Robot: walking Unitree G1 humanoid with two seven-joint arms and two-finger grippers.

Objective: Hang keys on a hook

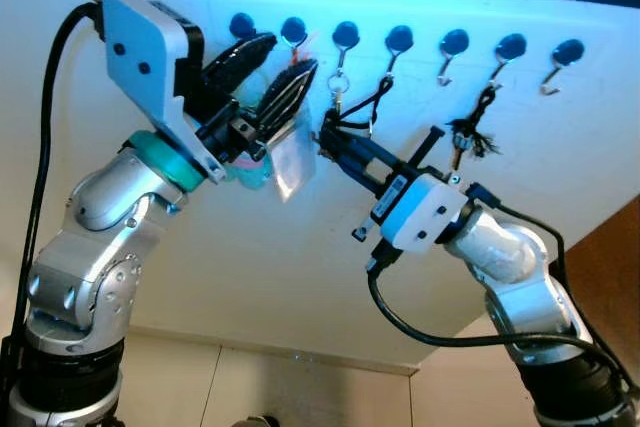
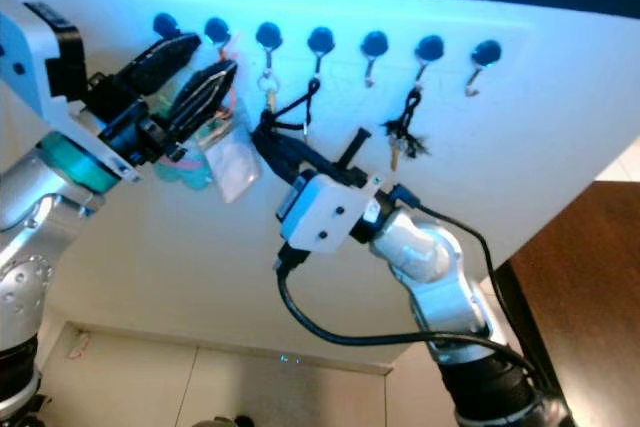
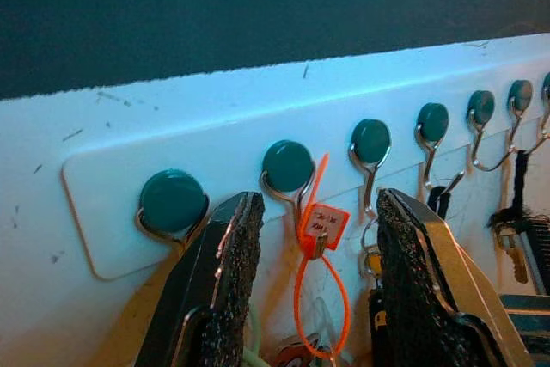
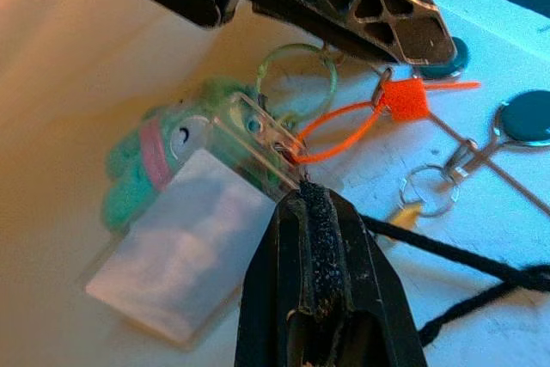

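Note:
The key set hangs by an orange zip tie [image 3: 320, 223] from the second blue-capped hook [image 3: 288, 168] of a white wall rack [image 1: 430, 22]. Below the tie dangle a clear card holder [image 1: 288, 162] and a green plush charm [image 4: 137, 178]. My left gripper [image 1: 293, 53] is open, one finger on each side of that hook and the tie, holding nothing. My right gripper [image 1: 326, 133] is shut, with its tip [image 4: 308, 195] at the black lanyard beside the card holder.
The rack carries several hooks in a row. A small ring with a key [image 1: 338, 82] hangs on the third, a black lanyard [image 1: 376, 102] on the fourth, and dark keys [image 1: 475, 133] further right. The fifth and the rightmost hooks [image 1: 566, 55] are bare.

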